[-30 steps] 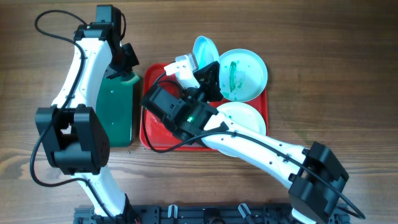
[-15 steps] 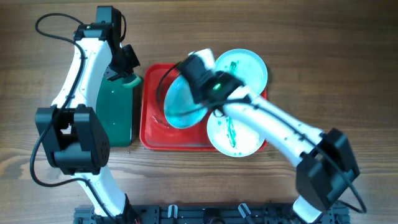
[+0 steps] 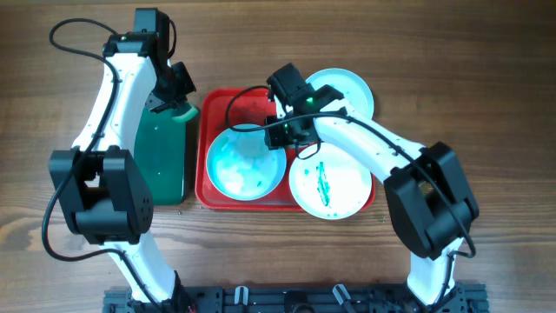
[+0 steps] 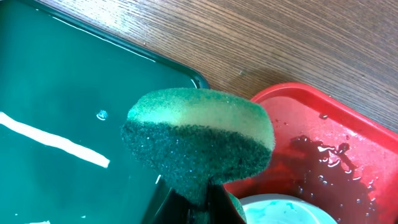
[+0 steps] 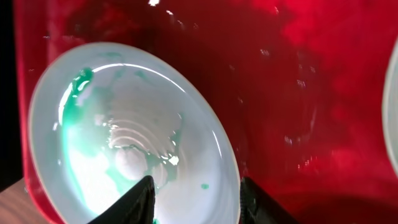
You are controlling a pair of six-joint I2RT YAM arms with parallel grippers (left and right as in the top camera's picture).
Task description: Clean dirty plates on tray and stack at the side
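A sponge (image 4: 199, 143) is clenched by the left gripper (image 4: 194, 208) above the green tray (image 4: 56, 93), toward the desk's far edge, while one dirty bowl (image 3: 246, 163), laid in the red tray (image 3: 217, 113) mid-desk, is straddled at its rim by the released right gripper (image 5: 198, 202).

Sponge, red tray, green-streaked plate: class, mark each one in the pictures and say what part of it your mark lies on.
sponge (image 4: 196, 155): left wrist view, dark green scouring face.
red tray (image 3: 215, 111): overhead view, bare floor near a far corner.
green-streaked plate (image 3: 334, 184): overhead view, plate's middle, beside the streak.
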